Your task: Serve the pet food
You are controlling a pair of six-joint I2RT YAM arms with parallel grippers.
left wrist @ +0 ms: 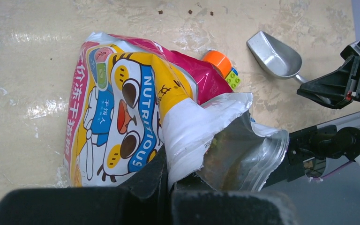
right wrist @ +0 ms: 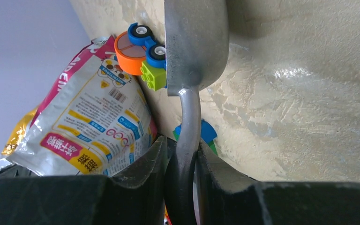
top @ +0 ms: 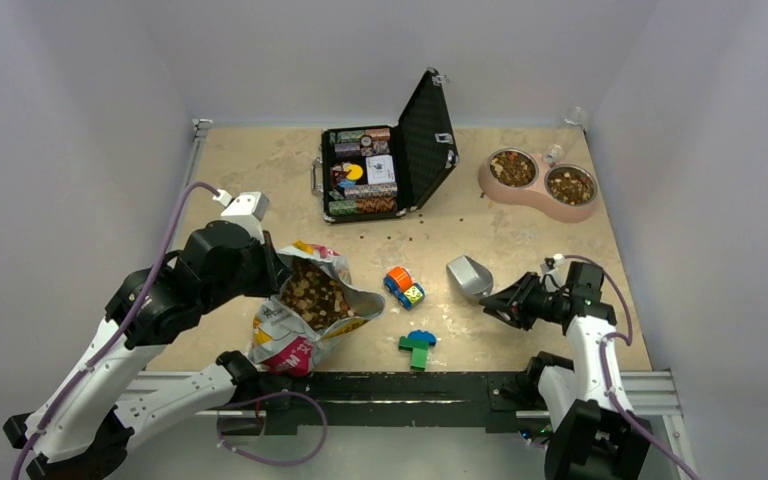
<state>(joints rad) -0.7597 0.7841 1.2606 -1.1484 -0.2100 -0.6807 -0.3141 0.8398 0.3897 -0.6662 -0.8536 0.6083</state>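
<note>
At seven o'clock on the table [top: 260, 170] in the overhead view, we see the pet food [top: 312, 295] filling an open bag [top: 285, 345], with more in the double bowl [top: 542, 195] at two o'clock. Through the left wrist camera, we find the left gripper [left wrist: 168, 179] clamped on the bag's white rim. Through the right wrist camera, the right gripper [right wrist: 183, 164] pinches the handle of the metal scoop [right wrist: 194, 42], its hollow end toward twelve o'clock.

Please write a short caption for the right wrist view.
Right gripper holds the scoop by its handle, near the food bag and toy car.
</note>
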